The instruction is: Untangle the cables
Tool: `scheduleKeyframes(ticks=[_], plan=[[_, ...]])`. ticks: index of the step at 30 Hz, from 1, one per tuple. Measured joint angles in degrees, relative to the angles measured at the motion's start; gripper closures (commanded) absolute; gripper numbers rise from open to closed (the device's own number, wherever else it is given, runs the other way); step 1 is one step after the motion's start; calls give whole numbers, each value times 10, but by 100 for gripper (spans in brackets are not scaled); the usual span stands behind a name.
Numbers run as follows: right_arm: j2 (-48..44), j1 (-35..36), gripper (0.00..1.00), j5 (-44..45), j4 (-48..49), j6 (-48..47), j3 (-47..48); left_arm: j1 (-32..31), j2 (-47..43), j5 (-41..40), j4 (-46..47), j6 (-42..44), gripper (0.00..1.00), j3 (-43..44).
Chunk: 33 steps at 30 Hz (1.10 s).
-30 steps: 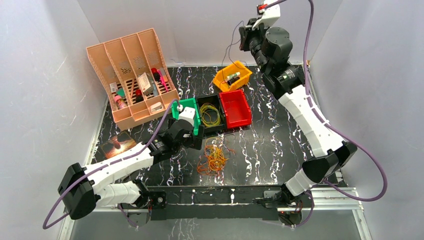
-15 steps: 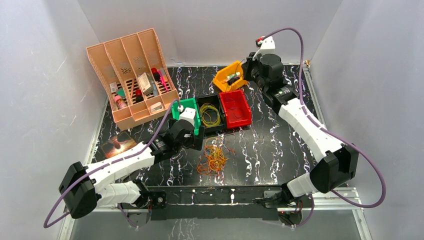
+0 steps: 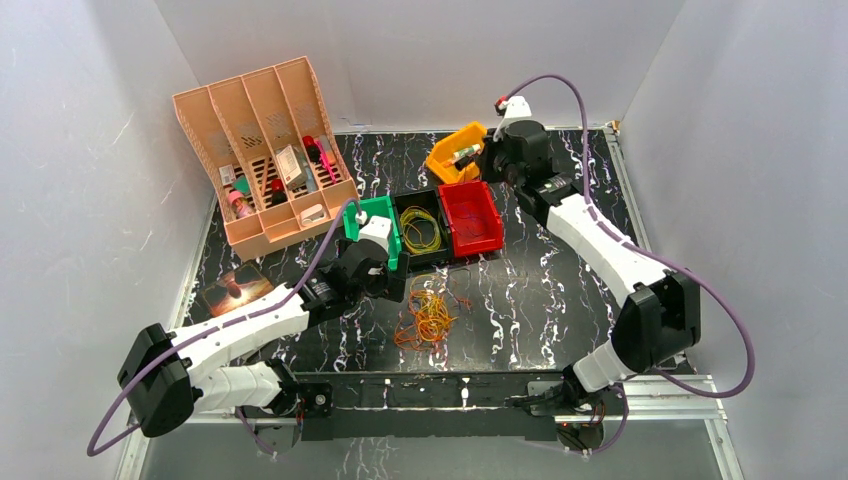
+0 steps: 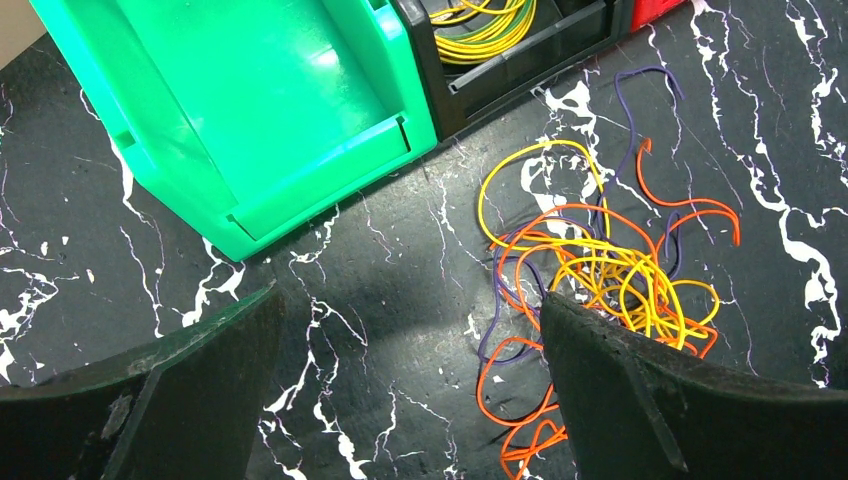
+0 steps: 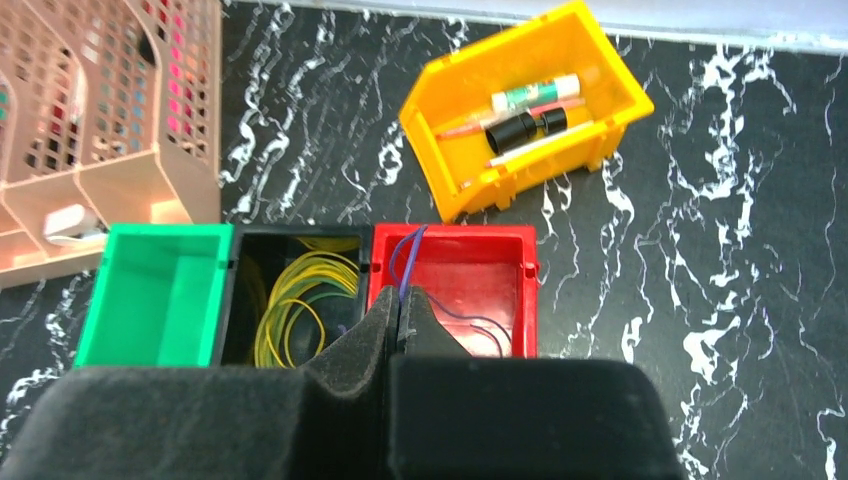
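Cables [image 3: 428, 318]: tangled pile on table [image 3: 540, 290], just in front of black bin [image 4: 500, 75]. L gripper [image 4: 408, 300]: fully released, low over table beside pile. R gripper [image 5: 398, 300]: clenched on purple cable [image 5: 401, 282], above red bin [image 5: 455, 232].

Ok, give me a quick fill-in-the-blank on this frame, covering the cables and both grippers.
1. The right gripper is shut on a thin ___ cable that trails into the red bin.
2. The coiled yellow cables lie in the ___ bin.
3. The left gripper hangs ___ and empty beside the loose cable tangle.
Missing words: purple; black; open.
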Motion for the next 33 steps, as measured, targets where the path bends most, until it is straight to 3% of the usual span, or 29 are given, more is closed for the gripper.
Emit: scheduleKeyframes(ticks=[24, 33], plan=[[46, -14, 100, 161, -63, 12, -7, 0, 10, 12, 0, 0, 2, 7], [117, -14, 100, 122, -58, 3, 17, 0, 10, 12, 0, -3, 2, 7]])
